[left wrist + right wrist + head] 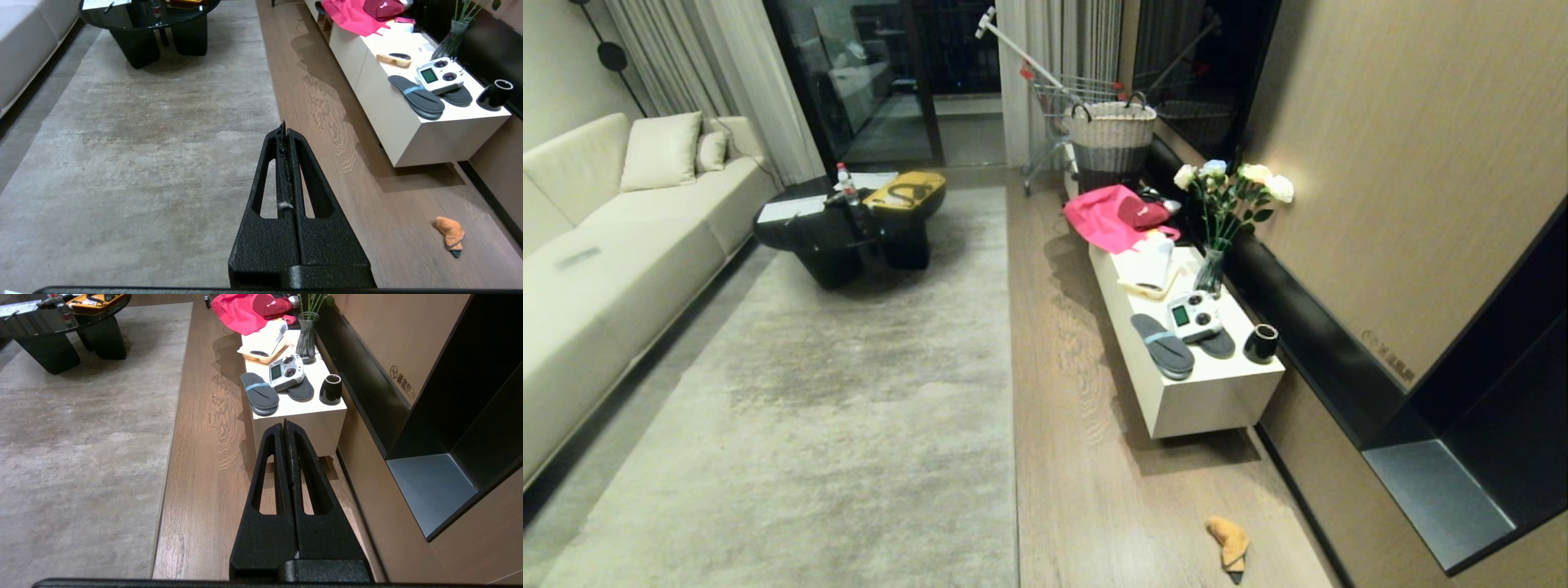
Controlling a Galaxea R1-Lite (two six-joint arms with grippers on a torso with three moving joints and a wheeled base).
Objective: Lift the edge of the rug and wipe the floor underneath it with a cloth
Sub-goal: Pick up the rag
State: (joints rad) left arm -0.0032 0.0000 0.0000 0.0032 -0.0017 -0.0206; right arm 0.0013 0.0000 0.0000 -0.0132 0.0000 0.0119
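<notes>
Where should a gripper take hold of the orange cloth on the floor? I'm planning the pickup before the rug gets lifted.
Probably at the bunched upper lump of the cloth, coming straight down from above. It lies crumpled and flat on the floor, apart from the rug edge and the white bench; the fold there offers more to pinch than its thin dark tip.

A home living room at night: a long cream upholstered sofa (613, 245) with loose cushions faces a large pale grey-beige mottled rug (849, 392) on light brown wood-grain plank flooring (1078, 457). A glossy black low coffee table (841, 229) stands on the rug, and a low white cabinet (1184, 359) along the panelled wall carries a glass vase of white roses (1225, 212), grey slippers (1164, 345) and bright pink fabric (1107, 216); sheer curtains (719, 73) frame dark glass doors
</notes>
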